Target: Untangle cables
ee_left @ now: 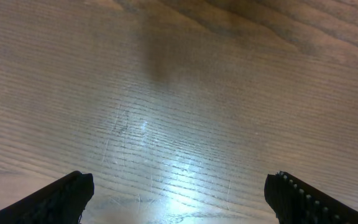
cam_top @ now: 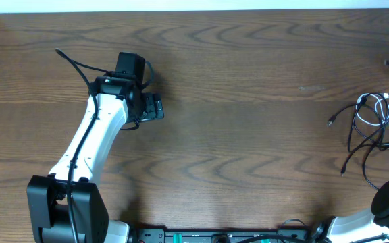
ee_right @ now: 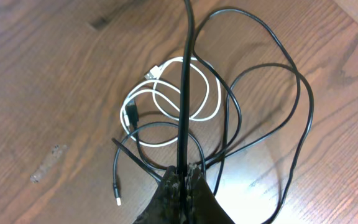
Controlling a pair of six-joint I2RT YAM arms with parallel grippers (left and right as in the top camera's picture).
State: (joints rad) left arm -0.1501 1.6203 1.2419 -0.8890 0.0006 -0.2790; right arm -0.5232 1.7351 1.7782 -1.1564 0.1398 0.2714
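Several looped cables (ee_right: pixel 185 106), perhaps three black, one white, on grained wooden table (ee_right: pixel 55 74).

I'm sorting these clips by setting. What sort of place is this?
Probably a robotics lab or test bench: a wood-grain table, a white robot arm mounted at its edge, and a loose tangle of thin cables on it.
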